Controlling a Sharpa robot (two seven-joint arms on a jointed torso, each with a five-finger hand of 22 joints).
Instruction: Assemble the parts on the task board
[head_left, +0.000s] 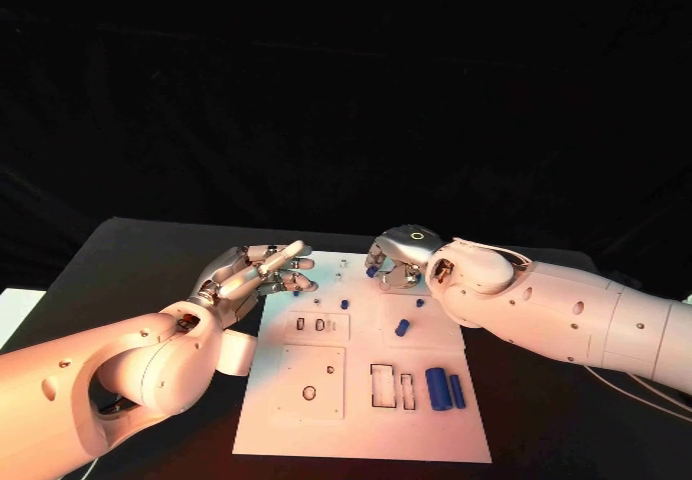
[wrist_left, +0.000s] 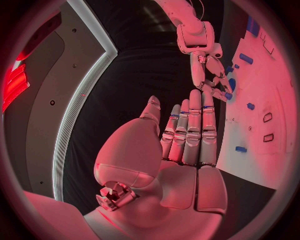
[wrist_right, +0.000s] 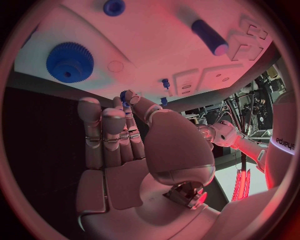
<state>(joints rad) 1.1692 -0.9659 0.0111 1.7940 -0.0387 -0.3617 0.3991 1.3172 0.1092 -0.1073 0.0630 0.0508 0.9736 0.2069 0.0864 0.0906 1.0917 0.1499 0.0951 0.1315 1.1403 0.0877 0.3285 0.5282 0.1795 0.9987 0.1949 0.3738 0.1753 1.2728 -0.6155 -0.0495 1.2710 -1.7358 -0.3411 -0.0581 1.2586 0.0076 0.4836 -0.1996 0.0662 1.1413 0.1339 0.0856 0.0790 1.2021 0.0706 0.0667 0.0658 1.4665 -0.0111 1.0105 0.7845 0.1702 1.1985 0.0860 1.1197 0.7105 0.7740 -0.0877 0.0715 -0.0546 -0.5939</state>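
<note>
The white task board (head_left: 325, 400) lies in the middle of the black table. My right hand (head_left: 400, 258) hovers over the board's far end and pinches a small blue part (wrist_right: 124, 94) between thumb and a fingertip. A blue gear (wrist_right: 70, 61) lies on the board beneath that hand. My left hand (head_left: 265, 270) is at the board's far left edge, fingers straight and nothing in it. On the board lie two long blue cylinders (head_left: 437, 388) near the right edge, a short blue cylinder (head_left: 404, 326) and a small blue peg (head_left: 346, 301).
Empty slots (head_left: 382, 386) and round holes (head_left: 309, 393) are cut into the board's near half. Black table (head_left: 144, 260) surrounds the board on all sides. My two forearms flank the board at left and right.
</note>
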